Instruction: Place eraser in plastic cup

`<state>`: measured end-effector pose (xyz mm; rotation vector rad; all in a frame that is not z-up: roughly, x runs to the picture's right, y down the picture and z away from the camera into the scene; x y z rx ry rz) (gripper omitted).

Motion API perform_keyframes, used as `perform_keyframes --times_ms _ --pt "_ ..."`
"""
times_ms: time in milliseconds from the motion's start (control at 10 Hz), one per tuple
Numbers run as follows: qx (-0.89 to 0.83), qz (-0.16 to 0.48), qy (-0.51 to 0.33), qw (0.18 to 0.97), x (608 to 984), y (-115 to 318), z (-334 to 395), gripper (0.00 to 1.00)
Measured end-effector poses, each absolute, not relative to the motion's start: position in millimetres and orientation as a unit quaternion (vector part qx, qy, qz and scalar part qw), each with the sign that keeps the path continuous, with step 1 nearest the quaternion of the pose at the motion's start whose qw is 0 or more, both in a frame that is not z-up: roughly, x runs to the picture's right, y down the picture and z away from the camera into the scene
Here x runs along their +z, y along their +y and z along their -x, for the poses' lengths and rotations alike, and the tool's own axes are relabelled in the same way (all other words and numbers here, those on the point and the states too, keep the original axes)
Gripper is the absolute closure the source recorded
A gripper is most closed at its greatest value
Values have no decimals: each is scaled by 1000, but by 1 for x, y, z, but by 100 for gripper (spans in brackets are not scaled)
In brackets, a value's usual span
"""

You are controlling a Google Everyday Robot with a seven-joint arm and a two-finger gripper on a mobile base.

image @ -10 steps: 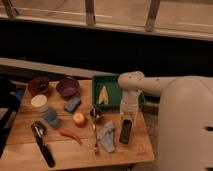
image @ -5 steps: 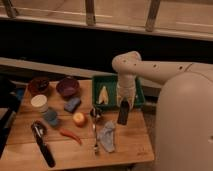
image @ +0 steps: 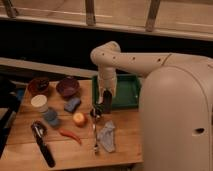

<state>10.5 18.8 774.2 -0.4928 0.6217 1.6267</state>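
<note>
My gripper (image: 103,96) hangs from the white arm over the middle of the wooden table (image: 125,145), by the left edge of the green tray (image: 128,93). It is shut on the eraser (image: 107,104), a flat black block that hangs upright below the fingers, above the table. The plastic cup (image: 50,117), small, round and dull grey-blue, stands on the table well to the left of the gripper and slightly nearer the front.
A cream-white container (image: 39,103), a blue block (image: 72,104) and two dark bowls (image: 38,86) (image: 68,87) stand at the left. An orange fruit (image: 79,118), a red chili (image: 70,135), a spoon (image: 95,131), a grey cloth (image: 106,136) and a black-handled utensil (image: 43,143) lie toward the front.
The gripper has carried the eraser up off the table and to the left, from the right front of the table to the tray's left edge.
</note>
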Motion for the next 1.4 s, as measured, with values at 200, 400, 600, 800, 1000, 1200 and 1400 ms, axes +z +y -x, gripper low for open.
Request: perform_keyframes --times_ms 200,400,600,800,1000,1200,1400 --pt "682 218 233 659 764 1 43 100" --pt "675 225 218 668 760 -4 62 100" --pt "675 222 220 668 760 -4 58 100" --pt "675 225 219 667 759 -4 61 100" --pt "674 225 208 672 759 -5 62 100" --pt "657 234 170 696 761 -9 81 100" --pt "632 251 129 722 765 -18 123 100"
